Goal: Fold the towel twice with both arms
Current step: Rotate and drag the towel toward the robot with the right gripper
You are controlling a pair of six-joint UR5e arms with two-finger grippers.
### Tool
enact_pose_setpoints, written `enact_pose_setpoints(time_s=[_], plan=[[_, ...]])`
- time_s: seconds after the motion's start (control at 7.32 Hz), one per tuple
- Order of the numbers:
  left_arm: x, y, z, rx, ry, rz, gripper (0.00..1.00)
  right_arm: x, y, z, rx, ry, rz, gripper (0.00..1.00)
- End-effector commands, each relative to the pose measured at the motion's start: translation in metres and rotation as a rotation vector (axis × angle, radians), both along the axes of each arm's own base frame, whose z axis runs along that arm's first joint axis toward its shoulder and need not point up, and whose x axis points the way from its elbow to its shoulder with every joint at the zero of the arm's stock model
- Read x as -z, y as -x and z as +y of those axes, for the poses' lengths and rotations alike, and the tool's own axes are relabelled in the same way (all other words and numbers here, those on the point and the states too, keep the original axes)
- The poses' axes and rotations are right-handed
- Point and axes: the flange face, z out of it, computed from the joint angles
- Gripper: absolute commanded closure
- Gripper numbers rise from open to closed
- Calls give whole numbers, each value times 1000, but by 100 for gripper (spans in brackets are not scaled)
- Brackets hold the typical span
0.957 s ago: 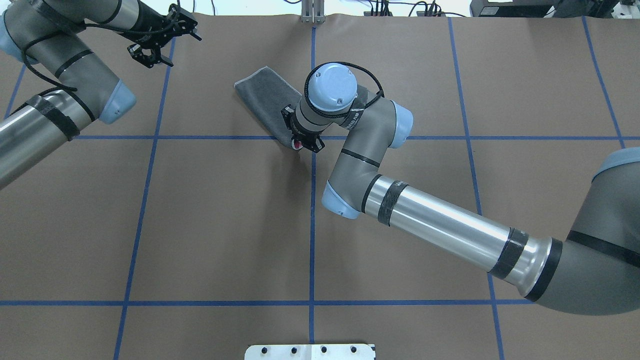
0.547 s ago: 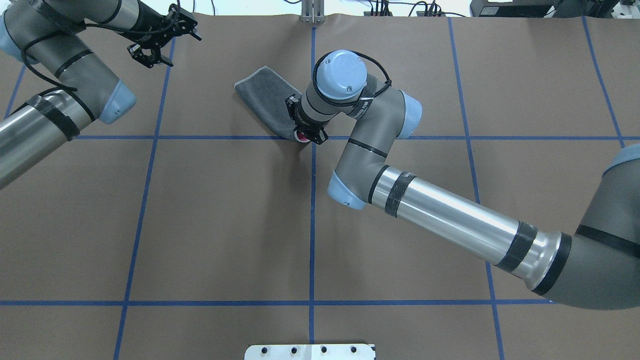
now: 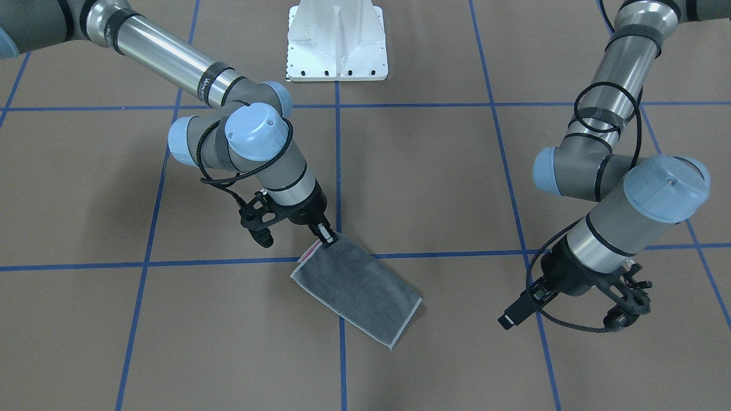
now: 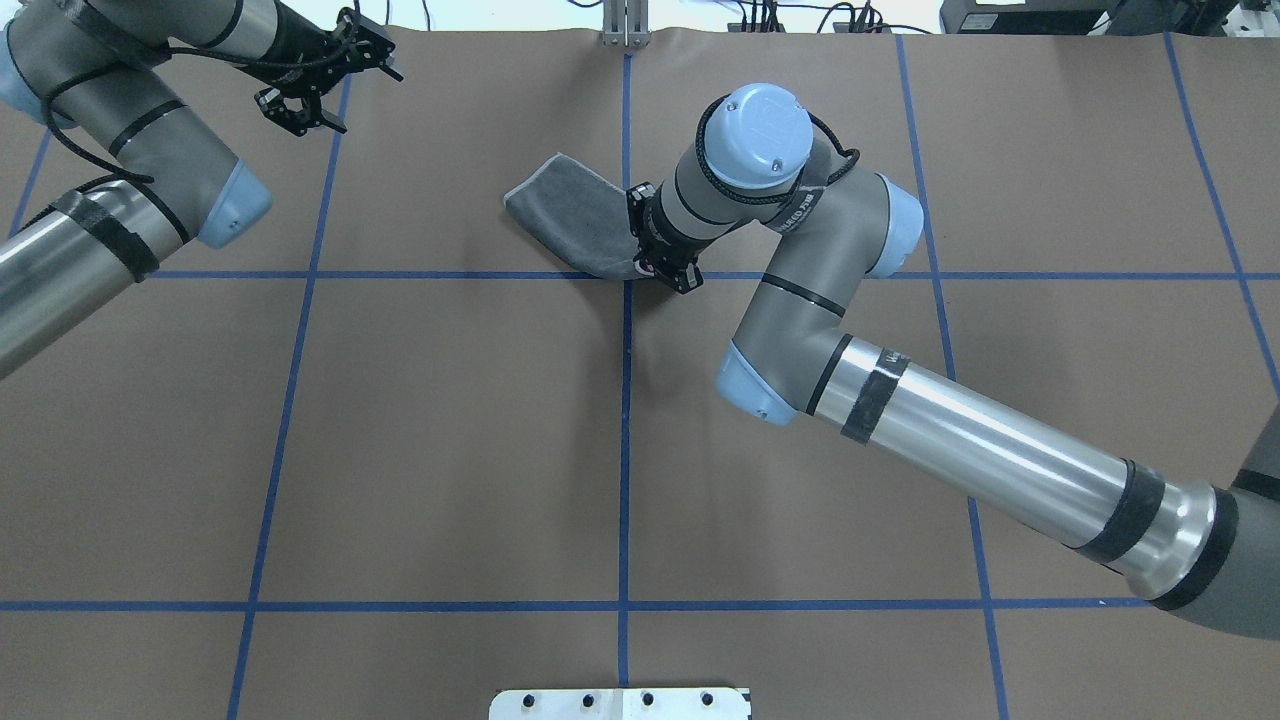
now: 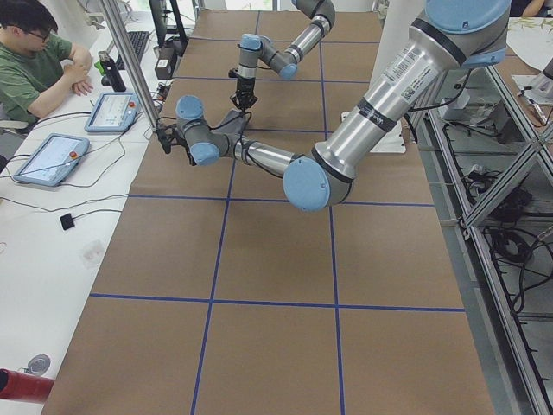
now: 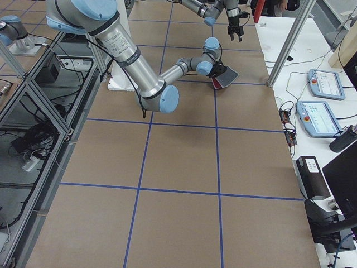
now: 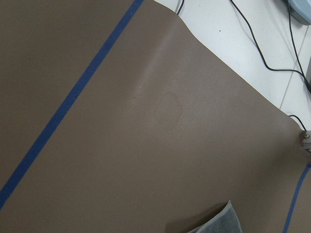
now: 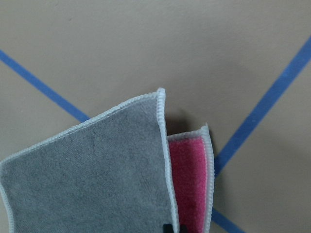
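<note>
Towel folded in half, grey face up, lying slantwise on tabletop across a blue tape line. We see pink peeking at one corner. Right claw pinches that corner. Left claw hangs well apart, fingers spread.

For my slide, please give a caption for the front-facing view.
Right pincer grips a corner of the folded towel; left pincer hovers apart.
</note>
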Motion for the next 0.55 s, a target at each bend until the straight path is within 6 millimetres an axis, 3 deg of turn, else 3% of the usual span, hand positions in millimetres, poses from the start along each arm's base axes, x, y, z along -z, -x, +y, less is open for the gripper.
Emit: enact_pose_setpoints(time_s=[0.0,0.41], plan=[[1,0,0,0,-1,0,0,7,-4,32,-14,69,-32,100],[-12,0,5,-3,10,-7,0,17,-6,67,-29,148,-71,100]])
